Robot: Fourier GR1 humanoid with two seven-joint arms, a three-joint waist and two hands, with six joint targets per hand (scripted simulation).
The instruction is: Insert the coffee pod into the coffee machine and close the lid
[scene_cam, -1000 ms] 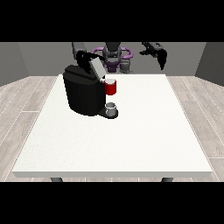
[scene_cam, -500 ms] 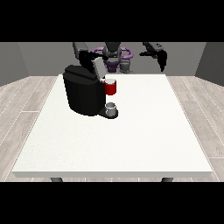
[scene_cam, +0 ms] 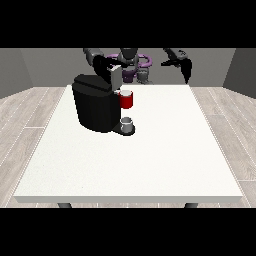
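Fingers hanging down, hand (scene_cam: 184, 65) raised, machine (scene_cam: 97, 102)

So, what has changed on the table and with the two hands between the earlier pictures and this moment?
The robot hand at the view's right has drifted slightly toward the view's right, raised above the table's far edge and holding nothing. The robot hand at the view's left stays behind the black box-shaped coffee machine. The red thing at the machine, the small grey thing on its base and the large white table look as before.

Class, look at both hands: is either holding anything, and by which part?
The hand at the view's right holds nothing. Whether the hand at the view's left, at the coffee machine, holds anything cannot be told.
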